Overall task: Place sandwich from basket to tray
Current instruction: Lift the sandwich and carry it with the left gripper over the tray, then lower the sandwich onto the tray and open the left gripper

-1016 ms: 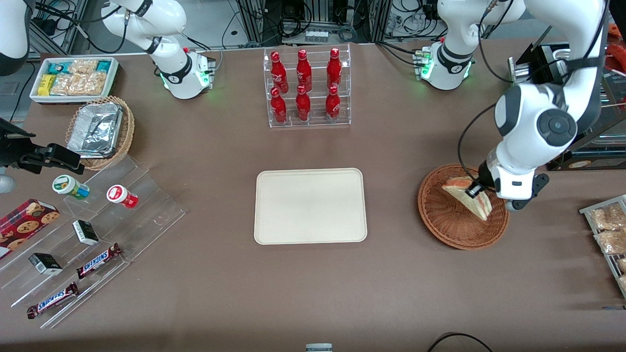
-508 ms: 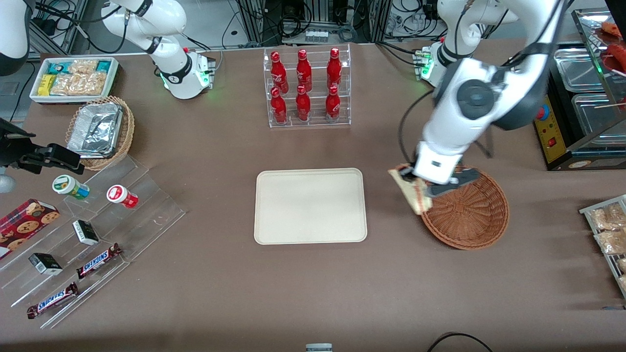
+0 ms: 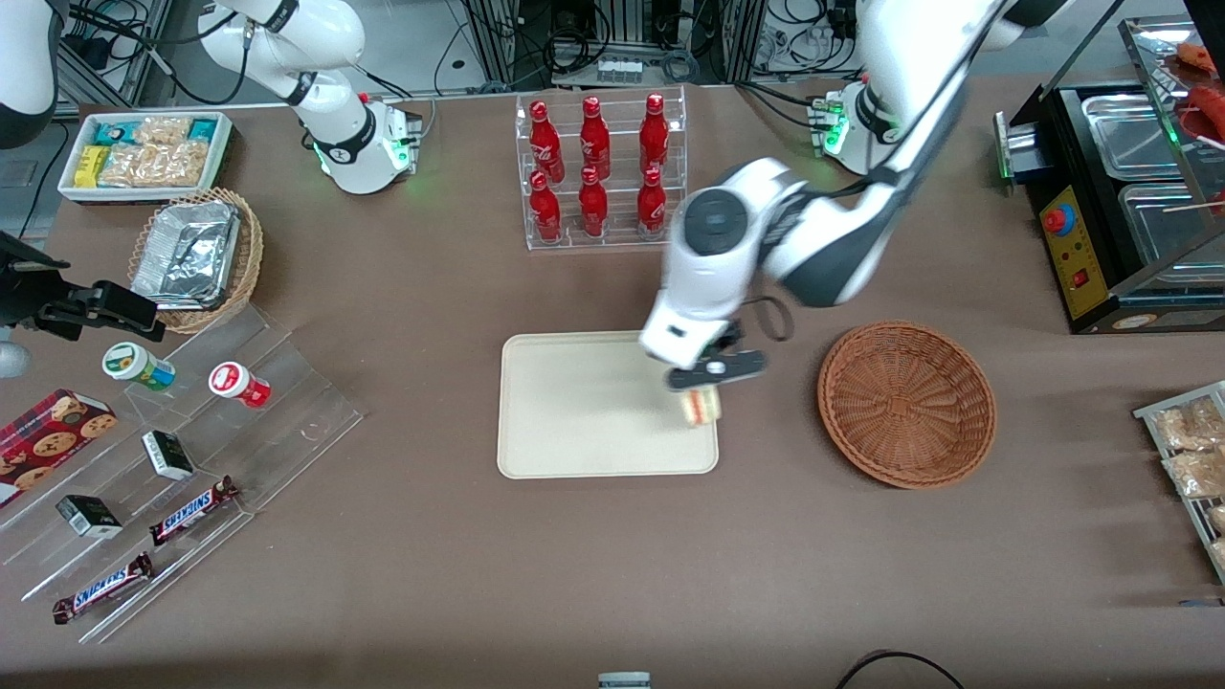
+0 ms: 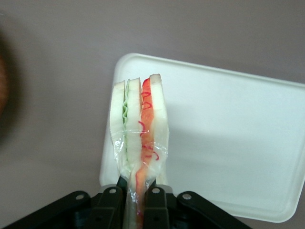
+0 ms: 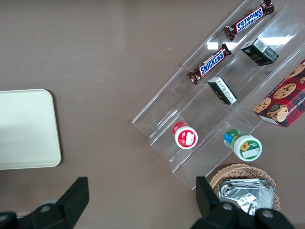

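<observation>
The gripper [image 3: 703, 378] hangs over the edge of the tray [image 3: 574, 411] that faces the basket [image 3: 905, 402]. Its fingers [image 4: 110, 206] are pinched on the sandwich [image 3: 701, 406], gripping it by one narrow end.

In the left wrist view, the sandwich [image 4: 139, 129] hangs clear of the surface, wrapped in clear film, with its cut edge facing the camera. Pale bread slices enclose a green layer on one side and a red-orange layer on the other. The fingers clamp the wrapped end, one on each bread face. Beneath the sandwich lie a corner and bare floor of the tray [image 4: 228, 138], with brown bench [image 4: 57, 71] beside it.

In the front view, the sandwich shows just below the gripper body, over the tray's rim area. The basket stands on the bench toward the working arm's end, near the tray but not touching it, and holds nothing.

A clear rack of red bottles [image 3: 598, 167] stands farther from the front camera than the tray. Toward the parked arm's end lie a lighter wicker basket with foil containers [image 3: 194, 256], a white bin of snack packets [image 3: 144, 153] and a clear stepped stand [image 3: 182, 478] carrying chocolate bars, small boxes and two small tubs.
</observation>
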Controlling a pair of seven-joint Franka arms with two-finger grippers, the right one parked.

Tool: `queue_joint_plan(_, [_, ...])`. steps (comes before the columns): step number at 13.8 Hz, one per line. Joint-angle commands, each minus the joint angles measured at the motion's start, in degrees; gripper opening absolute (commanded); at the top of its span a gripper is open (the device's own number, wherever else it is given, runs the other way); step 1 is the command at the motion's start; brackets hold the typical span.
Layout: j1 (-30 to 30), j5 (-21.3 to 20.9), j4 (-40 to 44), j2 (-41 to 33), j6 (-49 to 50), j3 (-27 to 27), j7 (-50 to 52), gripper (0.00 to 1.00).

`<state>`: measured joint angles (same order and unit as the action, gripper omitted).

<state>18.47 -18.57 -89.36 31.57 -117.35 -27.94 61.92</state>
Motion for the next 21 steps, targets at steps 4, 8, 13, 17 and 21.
queue_joint_plan(4, [7.9, -6.9, 12.6, 13.1, 1.1, 0.2, 3.2, 0.00])
queue_joint_plan(8, [9.7, -9.8, 15.2, 17.6, -1.6, 0.2, 2.9, 0.00])
queue_joint_plan(13, [10.6, -13.6, 14.7, 19.8, -5.3, 0.2, 2.2, 0.00])
queue_joint_plan(17, [10.7, -16.1, 14.7, 21.3, -6.1, 0.2, 2.4, 0.33])
queue_joint_plan(21, [10.2, -15.9, 15.0, 20.4, -6.0, 0.2, 3.0, 0.99])
